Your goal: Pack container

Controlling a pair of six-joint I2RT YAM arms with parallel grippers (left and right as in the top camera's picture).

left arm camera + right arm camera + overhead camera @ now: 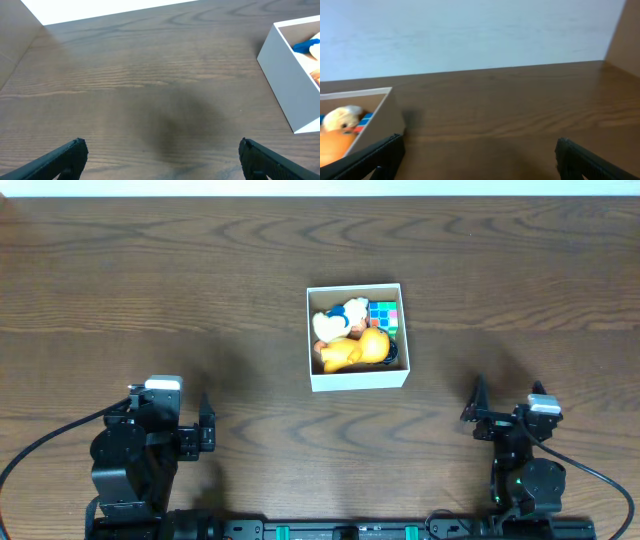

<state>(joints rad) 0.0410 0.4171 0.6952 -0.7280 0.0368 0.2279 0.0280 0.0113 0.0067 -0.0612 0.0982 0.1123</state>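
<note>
Dark wood table (150,300) fills the overhead view, with the container (358,379) just right of centre. Its floor is crowded: a yellow duck (358,350) lies at the front, with a white plush (335,318) and a cube (383,316) behind. No loose toy shows outside it, so packing looks finished. The left gripper (160,152) at lower left and the right gripper (477,150) at lower right both stand wide and empty. They sit well apart from the box, probably parked there to keep clear of it.
</note>
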